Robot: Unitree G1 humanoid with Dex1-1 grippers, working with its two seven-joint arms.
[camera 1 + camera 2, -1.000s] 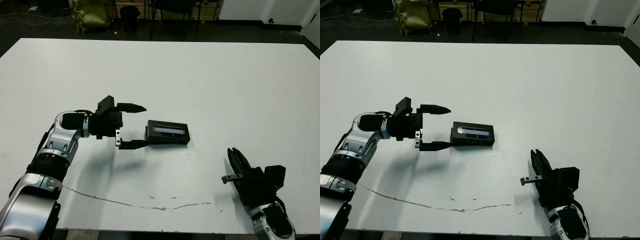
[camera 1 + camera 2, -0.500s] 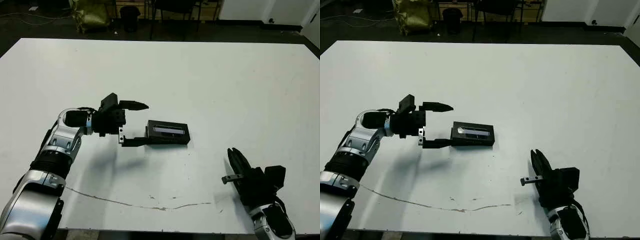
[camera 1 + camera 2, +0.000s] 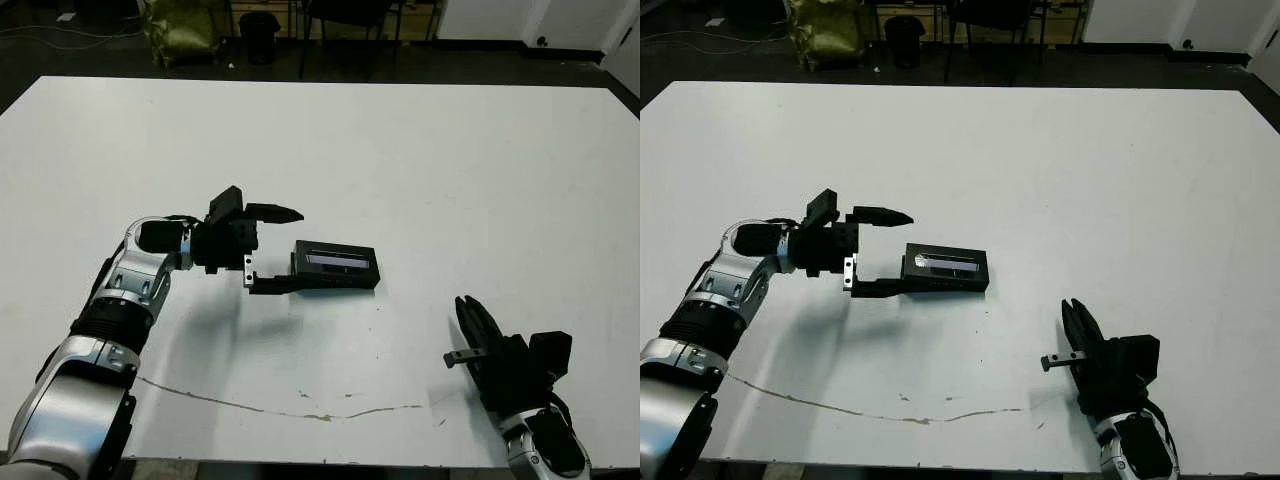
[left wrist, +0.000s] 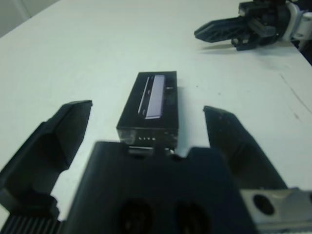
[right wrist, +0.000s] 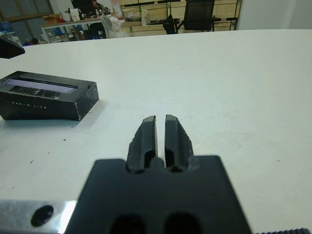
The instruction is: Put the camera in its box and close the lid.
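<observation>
Nearest you, your right gripper [image 3: 478, 330] rests low on the counter [image 3: 450, 170], well apart from the work, its jaws pressed together on nothing. Further out sits the box [image 3: 335, 267], flat on the counter near the middle, with the lid [image 4: 155, 92] at the end facing your left gripper still slightly ajar, its pale window strip facing up. You cannot see the camera itself; judging by the nearly closed box, it is probably inside. Your left gripper [image 3: 272, 248] is at the box's short end, jaws spread wide, the lower finger just beside or touching that end; the views don't settle which.

The risk from here is a nudge. If you drive that finger forward, you could slide the light box across the smooth counter or skew the lid. Closing the jaws this near could also clip a corner and pop the lid further open.
</observation>
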